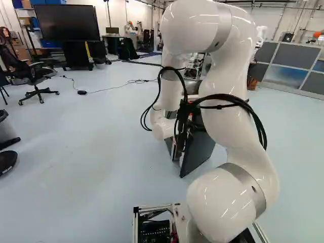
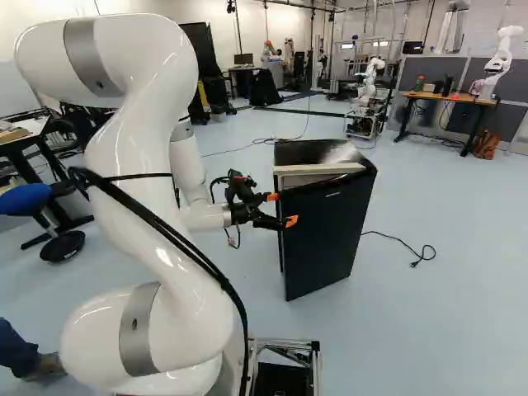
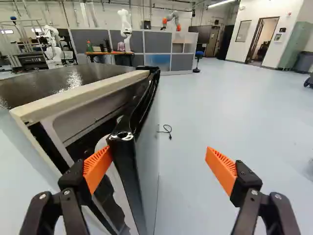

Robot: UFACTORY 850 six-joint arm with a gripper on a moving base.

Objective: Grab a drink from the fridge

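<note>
In the right base view my gripper [image 2: 282, 209] reaches the side of the small black fridge [image 2: 326, 231]. The wrist view shows the gripper [image 3: 156, 159] wide open around the free edge of the fridge door [image 3: 139, 156], which stands ajar. One orange pad [image 3: 98, 168] is in the gap between door and cabinet, close against the door's edge; whether it touches, I cannot tell. The other orange pad [image 3: 221, 169] stands well off the door's outer face. Little of the interior shows through the gap, and no drink can be seen.
A cable [image 2: 417, 254] lies on the floor beside the fridge. Another robot [image 2: 497, 59] stands at a wooden table [image 2: 450, 97] at the back. An office chair [image 1: 34, 81] and a large screen [image 1: 67, 23] are off to the left. A person's leg [image 2: 23, 351] shows near my base.
</note>
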